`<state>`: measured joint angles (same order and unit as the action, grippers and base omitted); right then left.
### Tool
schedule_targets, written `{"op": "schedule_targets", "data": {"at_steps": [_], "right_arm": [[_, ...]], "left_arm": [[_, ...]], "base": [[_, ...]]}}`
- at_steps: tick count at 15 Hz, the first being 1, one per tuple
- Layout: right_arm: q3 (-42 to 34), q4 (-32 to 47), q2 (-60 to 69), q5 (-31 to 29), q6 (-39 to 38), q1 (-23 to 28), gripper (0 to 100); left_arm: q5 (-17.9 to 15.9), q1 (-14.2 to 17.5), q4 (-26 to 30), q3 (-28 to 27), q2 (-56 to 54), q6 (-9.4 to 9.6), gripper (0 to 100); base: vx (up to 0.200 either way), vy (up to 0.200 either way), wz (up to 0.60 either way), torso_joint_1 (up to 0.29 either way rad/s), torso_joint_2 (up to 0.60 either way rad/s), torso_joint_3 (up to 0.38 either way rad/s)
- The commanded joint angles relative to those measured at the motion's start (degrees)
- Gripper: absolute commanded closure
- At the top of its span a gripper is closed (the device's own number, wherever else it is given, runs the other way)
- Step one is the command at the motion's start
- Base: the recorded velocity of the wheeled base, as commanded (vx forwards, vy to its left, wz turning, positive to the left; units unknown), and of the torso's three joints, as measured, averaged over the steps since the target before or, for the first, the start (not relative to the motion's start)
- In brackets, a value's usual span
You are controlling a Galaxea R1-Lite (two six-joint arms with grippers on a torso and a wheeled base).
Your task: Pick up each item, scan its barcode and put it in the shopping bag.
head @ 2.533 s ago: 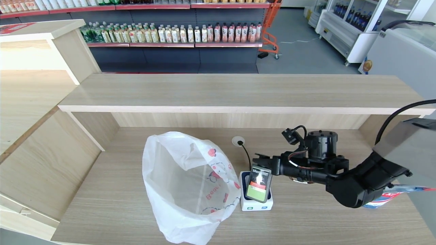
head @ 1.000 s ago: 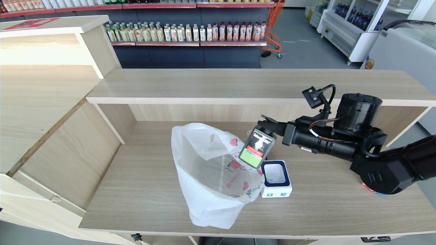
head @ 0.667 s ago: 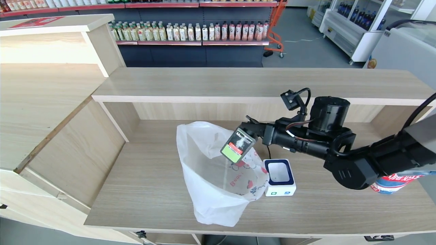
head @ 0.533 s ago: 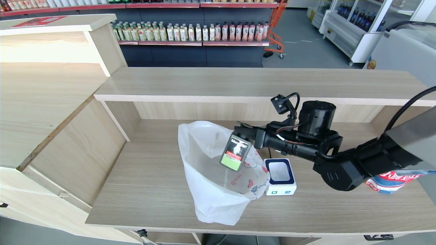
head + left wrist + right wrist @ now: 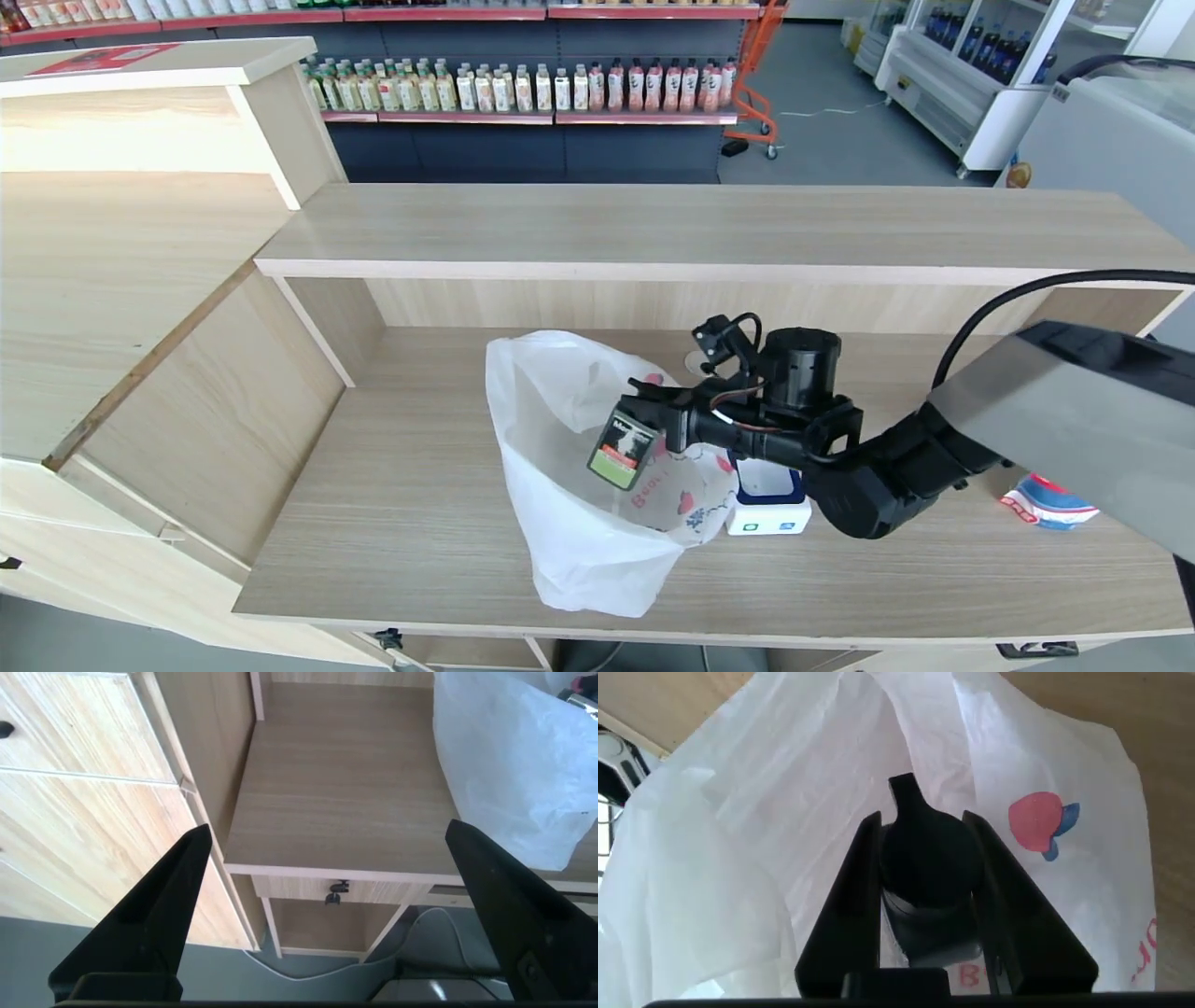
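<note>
The dark, green-labelled bottle point(image 5: 624, 450) hangs tilted over the open mouth of the white shopping bag point(image 5: 560, 523), grasped at its top by the right end effector point(image 5: 646, 413), the scanner point(image 5: 767, 515) just beside the bag on the counter point(image 5: 411, 523).

Looking along my right gripper point(image 5: 923, 829), I see it aimed into the open mouth of the white shopping bag point(image 5: 766, 831). Its two black fingers point(image 5: 842, 924) are closed on a dark item point(image 5: 929, 863), one on each side, and a small tab of the item pokes past the fingertips. Crumpled thin plastic surrounds them, printed with a red fruit point(image 5: 1035, 821) that has a blue leaf. A pale wooden counter point(image 5: 1130, 705) shows beyond the bag.
</note>
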<state>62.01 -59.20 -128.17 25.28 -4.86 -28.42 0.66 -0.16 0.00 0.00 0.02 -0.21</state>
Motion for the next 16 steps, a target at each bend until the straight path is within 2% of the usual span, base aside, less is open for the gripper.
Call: {"op": "schedule_targets", "data": {"at_steps": [1, 7, 8, 11, 14, 16], "right_arm": [[-0.05, -2.33, -4.89, 0.2, 3.9, 0.12, 100], [0.39, -2.06, -8.59, 0.47, 13.74, -1.38, 100], [0.3, -2.06, -8.76, 0.56, 13.83, -1.64, 0], [0.92, -2.06, -7.36, 0.56, 9.43, -1.91, 0], [1.18, -1.62, -0.41, 0.64, -8.14, -1.55, 0], [1.88, 1.28, 3.54, 0.56, -14.21, -1.2, 0]], "left_arm": [[0.04, -0.02, 0.0, 0.0, -0.02, 0.03, 0], [0.04, -0.02, 0.0, 0.0, -0.02, -0.06, 0], [0.04, -0.02, 0.0, 0.0, -0.02, -0.06, 0], [0.04, -0.02, 0.0, 0.0, -0.02, 0.03, 0], [0.04, -0.02, 0.0, 0.0, -0.02, 0.03, 0], [0.04, -0.02, 0.0, 0.0, -0.02, 0.03, 0]], "base": [[0.0, 0.0, 0.0, 0.0, 0.0, 0.0], [0.0, 0.0, 0.0, 0.0, 0.0, 0.0], [0.0, 0.0, 0.0, 0.0, 0.0, 0.0], [0.0, 0.0, 0.0, 0.0, 0.0, 0.0], [0.0, 0.0, 0.0, 0.0, 0.0, 0.0], [0.0, 0.0, 0.0, 0.0, 0.0, 0.0]]}}
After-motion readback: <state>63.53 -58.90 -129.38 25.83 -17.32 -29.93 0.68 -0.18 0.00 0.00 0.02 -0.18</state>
